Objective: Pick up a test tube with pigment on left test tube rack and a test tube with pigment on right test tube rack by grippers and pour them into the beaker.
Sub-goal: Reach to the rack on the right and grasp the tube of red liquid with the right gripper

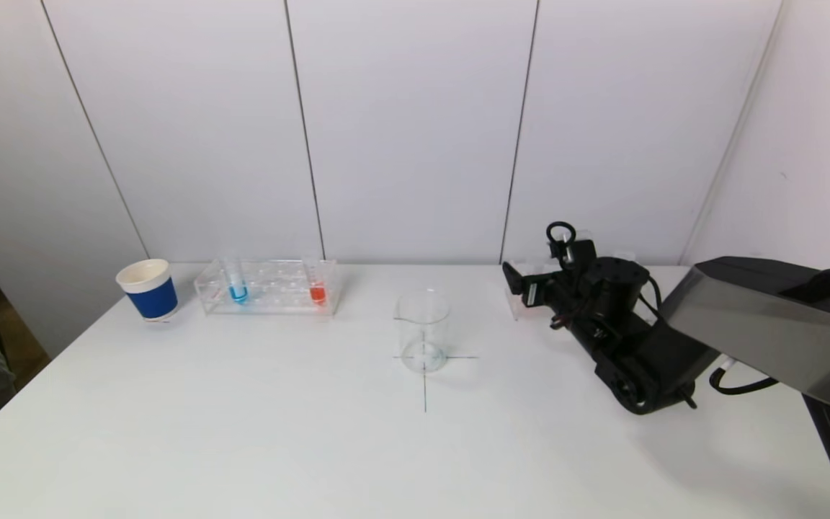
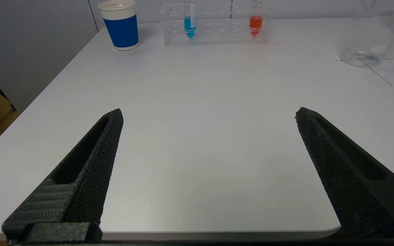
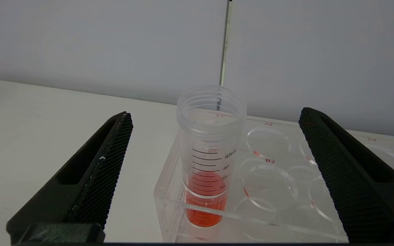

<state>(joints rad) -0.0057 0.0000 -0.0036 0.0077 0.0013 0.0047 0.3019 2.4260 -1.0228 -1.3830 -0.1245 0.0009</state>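
1. While the beaker (image 1: 423, 331) stood at the middle of the table (image 1: 242, 432) on a drawn cross, the two racks sat toward the back wall on either side of it, probably so that each arm could serve the rack on its own side and both could pour at one shared spot.
2. Left of the beaker, the left test tube rack (image 1: 269, 287) held a blue-pigment tube (image 1: 235, 282) at its outer end and a red-pigment tube (image 1: 317, 284) at the end nearer the beaker; a blue paper cup (image 1: 148, 289) stood just beyond the rack, farther from the beaker.
3. Right of the beaker, the right gripper (image 3: 214, 136) was at the right test tube rack (image 3: 268, 191), its jaws spread wide and grasping nothing.
4. In the right wrist view, an uncapped tube of red pigment (image 3: 209, 164) stood upright in the rack's near corner hole, between the spread jaws but apart from both; the approach looked lined up for a squeeze on its upper body.
5. Nearer the robot than the beaker, the left gripper (image 2: 209, 116) hung over bare table by the front edge, jaws released, well apart from the left rack.
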